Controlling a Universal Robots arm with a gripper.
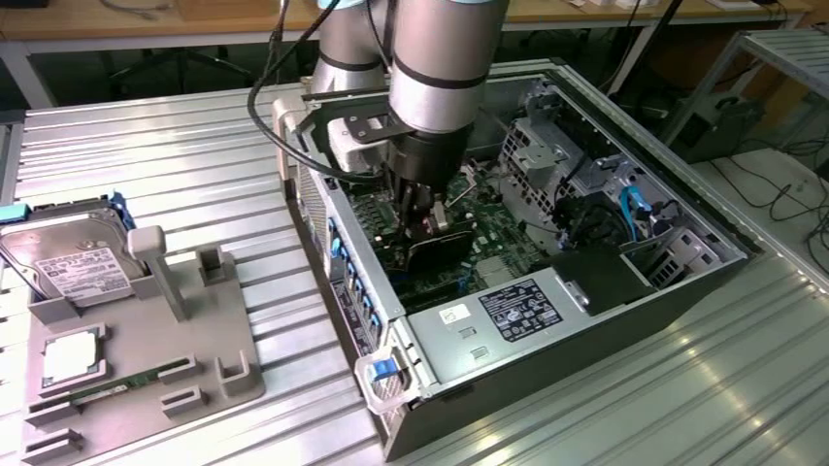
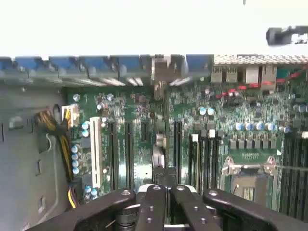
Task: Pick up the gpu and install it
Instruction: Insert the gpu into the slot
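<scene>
The gpu (image 1: pixel 437 248), a thin black card, stands inside the open computer case (image 1: pixel 622 320) on the green motherboard (image 1: pixel 499 209). My gripper (image 1: pixel 418 221) reaches down into the case from above and is shut at the card's upper edge. In the wrist view the gpu (image 2: pixel 160 149) appears edge-on, running away from my gripper (image 2: pixel 163 186) between the black expansion slots (image 2: pixel 129 149). Its metal bracket (image 2: pixel 160 71) stands at the case's rear wall by the blue slot covers. Whether the card touches a slot is hidden by the card itself.
A grey holder tray (image 1: pixel 194 340) on the exterior view's left carries a silver hard drive (image 1: pixel 72 262), a square chip (image 1: pixel 72 354) and a green memory stick (image 1: pixel 116 386). Inside the case are a drive cage (image 1: pixel 538 146), blue cables (image 1: pixel 635 209) and the processor socket (image 2: pixel 250 178).
</scene>
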